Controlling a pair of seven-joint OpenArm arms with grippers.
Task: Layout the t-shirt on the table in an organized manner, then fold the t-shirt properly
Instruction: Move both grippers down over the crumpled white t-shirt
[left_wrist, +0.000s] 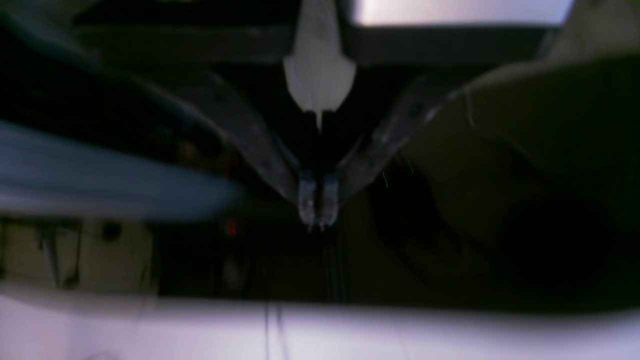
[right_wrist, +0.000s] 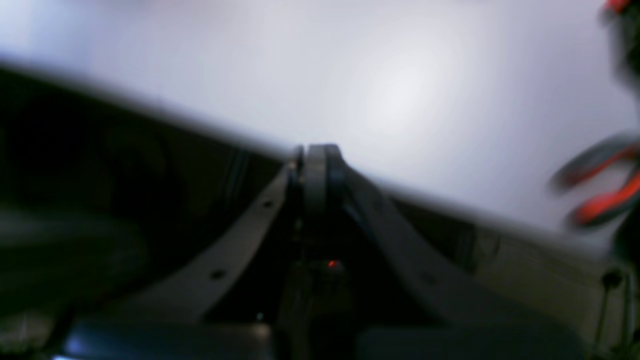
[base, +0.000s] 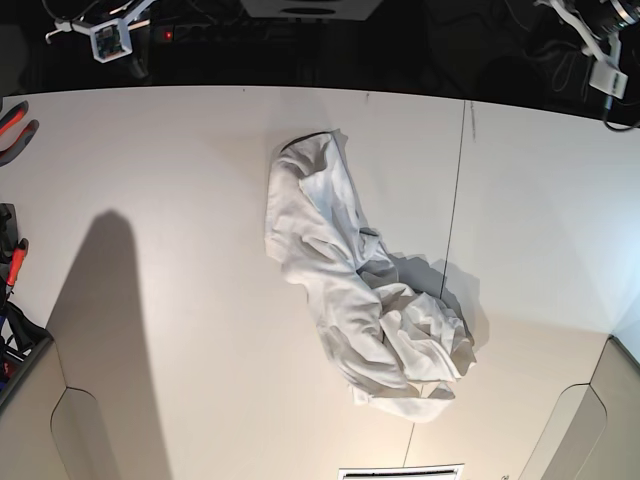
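The t-shirt (base: 365, 290) lies crumpled in a long heap around the middle of the table (base: 180, 300), stretching from the far centre toward the near right and crossing the thin dark seam (base: 452, 210); no print shows, only white folds. Both arms are drawn back beyond the far edge (wrist views are blurred). The left gripper (left_wrist: 318, 207) has its jaws pressed together on nothing. The right gripper (right_wrist: 316, 165) is likewise closed and empty.

Red-handled pliers (base: 14, 122) at left edge — white vent panel (base: 400, 471), near edge
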